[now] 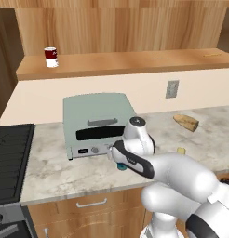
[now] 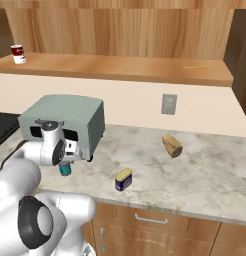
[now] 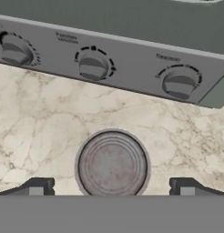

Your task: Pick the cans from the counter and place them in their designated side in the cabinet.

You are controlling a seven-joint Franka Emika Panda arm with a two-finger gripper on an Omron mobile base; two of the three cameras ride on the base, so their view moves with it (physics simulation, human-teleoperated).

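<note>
Teal can [image 3: 112, 164], a round cylinder with dull silvery lid, stands on marbled worktop [image 3: 41, 118] between spread dark fingers [image 3: 37, 186], untouched

Marbled counter [image 2: 205, 170] carrying mint toaster oven [image 2: 70, 117] just beyond the claw [image 3: 111, 187], teal can [image 2: 65, 169] beneath it, blue can [image 2: 123, 180] (yellow-topped), bread chunk [image 2: 172, 145] farther off

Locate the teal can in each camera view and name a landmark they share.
Left base view: teal can peeks out under the arm, lower centre.
Right base view: on the counter at left, below the gripper.
Hand view: silvery top, bottom centre, between the fingertips.
Shared landmark: mint-green toaster oven, just behind it.
</note>
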